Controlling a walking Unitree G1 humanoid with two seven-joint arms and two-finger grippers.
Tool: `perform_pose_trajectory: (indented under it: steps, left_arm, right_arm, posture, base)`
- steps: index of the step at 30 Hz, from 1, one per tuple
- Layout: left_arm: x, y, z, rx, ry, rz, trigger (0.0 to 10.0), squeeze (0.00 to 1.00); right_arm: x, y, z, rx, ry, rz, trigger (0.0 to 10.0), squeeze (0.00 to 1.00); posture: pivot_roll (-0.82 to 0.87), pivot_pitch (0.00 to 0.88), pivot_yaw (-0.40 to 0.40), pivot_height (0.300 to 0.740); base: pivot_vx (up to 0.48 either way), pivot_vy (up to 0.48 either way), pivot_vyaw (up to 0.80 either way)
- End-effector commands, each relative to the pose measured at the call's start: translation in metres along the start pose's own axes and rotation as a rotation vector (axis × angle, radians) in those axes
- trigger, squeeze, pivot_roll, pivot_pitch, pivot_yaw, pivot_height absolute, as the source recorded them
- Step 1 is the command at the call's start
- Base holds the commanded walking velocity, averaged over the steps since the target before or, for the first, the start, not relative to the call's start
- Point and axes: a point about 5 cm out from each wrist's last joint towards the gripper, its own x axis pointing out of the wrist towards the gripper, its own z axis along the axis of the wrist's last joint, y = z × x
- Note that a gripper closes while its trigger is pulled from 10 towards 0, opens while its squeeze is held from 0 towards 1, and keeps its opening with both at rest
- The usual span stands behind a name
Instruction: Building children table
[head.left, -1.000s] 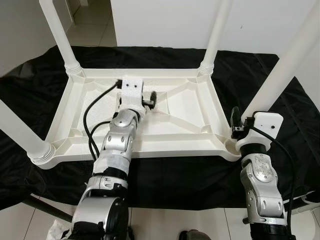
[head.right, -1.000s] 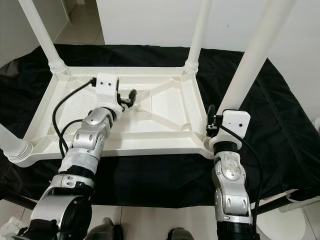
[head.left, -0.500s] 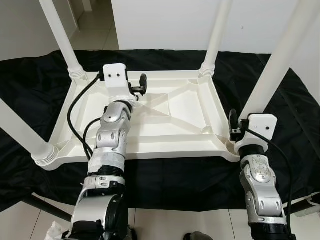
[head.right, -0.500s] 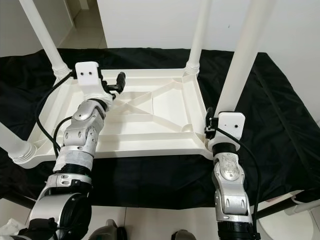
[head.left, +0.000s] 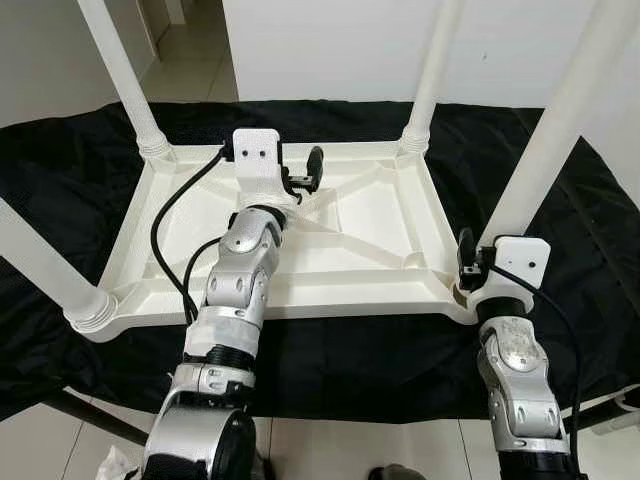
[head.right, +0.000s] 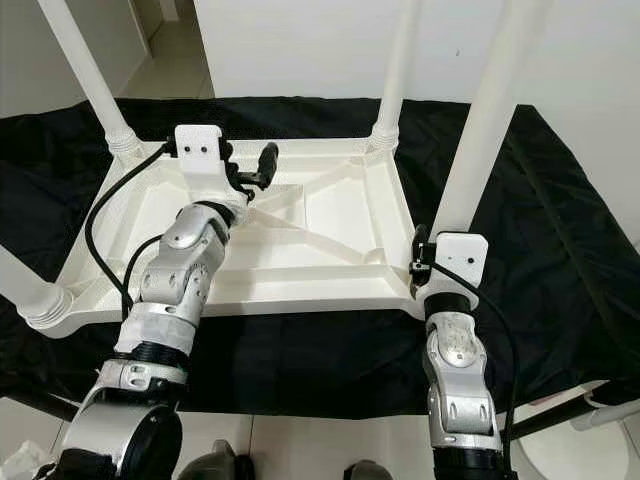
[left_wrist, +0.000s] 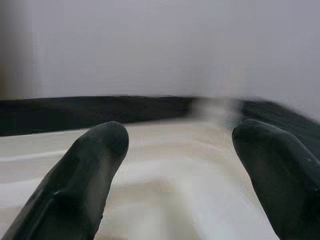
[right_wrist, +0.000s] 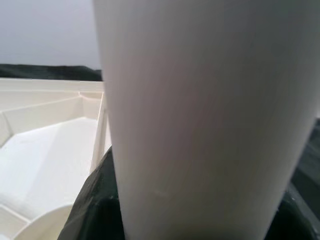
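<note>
A white plastic children's table (head.left: 350, 225) lies upside down in the middle of the head views, its ribbed underside facing up, on a black cloth (head.left: 560, 180) that covers the surface beneath it. Three white legs stand up from its corners: a far left leg (head.left: 120, 75) and a far right leg (head.left: 435, 70) in the upper part of the frame, and a near left leg (head.left: 40, 265) at the left edge; a near right leg (head.left: 555, 130), not yet in its socket, rises along the right side.

The left gripper (head.left: 312, 172) hangs above the upturned tabletop, just left of centre and near the far rim, touching nothing. In the left wrist view its two black fingers (left_wrist: 85, 180) stand wide apart, with only the pale tabletop and the dark cloth between them, so its jaws are wide and hold nothing.

The right gripper (head.left: 468, 258) is at the base of the near right leg, in the lower right of the frame, beside the corner socket. The right wrist view shows the white leg (right_wrist: 210, 115) pressed close between the black fingers (right_wrist: 92, 205), which sit against it on both sides; its jaws are closed around that leg.

Pale floor tiles (head.left: 190, 45) and a white wall (head.left: 330, 45) lie beyond the cloth at the top of the frame.
</note>
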Motion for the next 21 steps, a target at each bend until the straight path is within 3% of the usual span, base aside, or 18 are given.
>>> perform_pose_trajectory:
  steps: [1, 7, 8, 12, 16, 21]
  left_arm:
    - [-0.008, -0.033, -0.005, 0.018, 0.007, -0.418, 10.0, 0.0]
    - [-0.015, -0.038, -0.014, 0.048, 0.045, -0.459, 10.0, 0.0]
    - [-0.011, -0.034, -0.017, 0.034, 0.076, -0.397, 10.0, 0.0]
    - [-0.008, -0.031, -0.019, 0.023, 0.097, -0.351, 10.0, 0.0]
    - [0.005, -0.016, -0.024, 0.027, 0.147, -0.135, 10.0, 0.0]
    - [0.008, -0.006, -0.025, 0.01, 0.148, -0.056, 10.0, 0.0]
  right_arm:
    - [-0.003, 0.004, 0.0, 0.024, -0.008, 0.025, 10.0, 0.0]
    - [-0.006, 0.004, -0.004, 0.023, 0.002, 0.043, 10.0, 0.0]
    - [-0.006, 0.004, -0.003, 0.036, -0.007, 0.041, 10.0, 0.0]
    - [-0.005, 0.003, -0.002, 0.046, -0.013, 0.04, 10.0, 0.0]
    - [-0.003, 0.002, -0.001, 0.065, -0.027, -0.011, 10.0, 0.0]
    - [-0.003, 0.002, -0.002, 0.076, -0.022, -0.042, 10.0, 0.0]
  posture:
    - [-0.02, 0.0, 0.013, 0.74]
    - [-0.01, 0.0, 0.005, 0.74]
    - [-0.01, 0.0, 0.004, 0.74]
    - [-0.01, 0.0, 0.002, 0.74]
    - [-0.02, 0.0, 0.01, 0.74]
    - [-0.02, 0.0, 0.011, 0.74]
  base:
    - [0.0, 0.0, 0.0]
    - [0.0, 0.0, 0.0]
    - [0.0, 0.0, 0.0]
    - [0.0, 0.0, 0.0]
    - [0.0, 0.0, 0.0]
    - [0.0, 0.0, 0.0]
